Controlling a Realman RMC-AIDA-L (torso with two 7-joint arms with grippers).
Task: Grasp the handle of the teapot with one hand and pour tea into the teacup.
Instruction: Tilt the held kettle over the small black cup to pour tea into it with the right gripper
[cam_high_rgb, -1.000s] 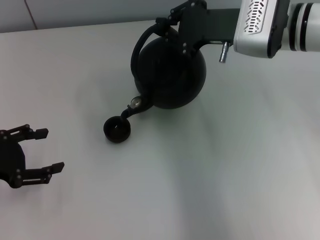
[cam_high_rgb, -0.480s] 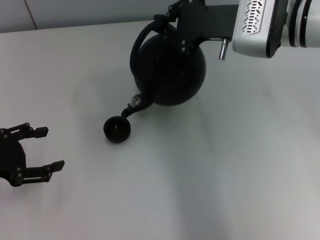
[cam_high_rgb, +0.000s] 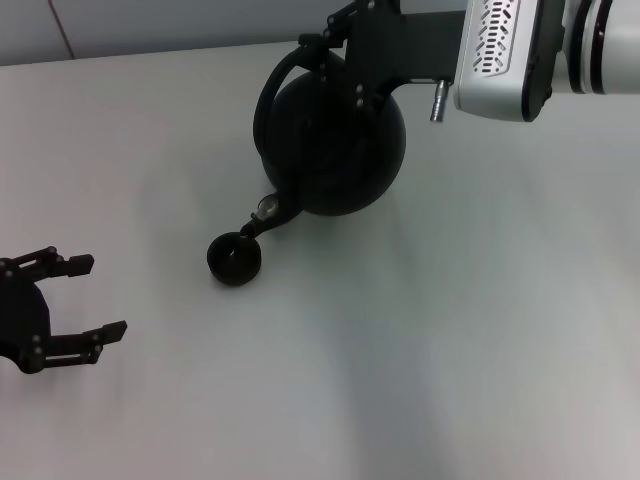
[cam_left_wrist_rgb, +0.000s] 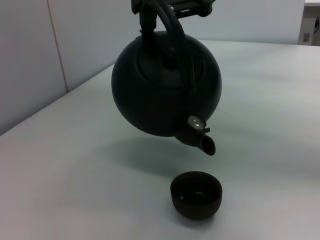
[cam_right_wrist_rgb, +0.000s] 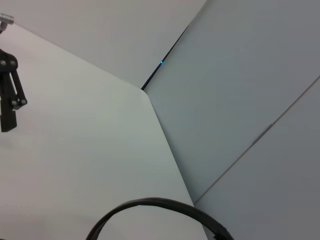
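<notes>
Teapot (cam_high_rgb: 335, 145) shifted slightly left and up since a second ago, tilted, spout over teacup (cam_high_rgb: 234, 260); cup contents unclear. Right gripper (cam_high_rgb: 340, 45) clamped on handle (cam_high_rgb: 272, 90). Left gripper (cam_high_rgb: 85, 298) parked low-left, jaws apart, holding nothing.

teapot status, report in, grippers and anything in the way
Right gripper shut on the handle, teapot lifted and tipped, spout above the teacup. Left gripper open, parked at the table's left. No stream visible, nothing in the way.
</notes>
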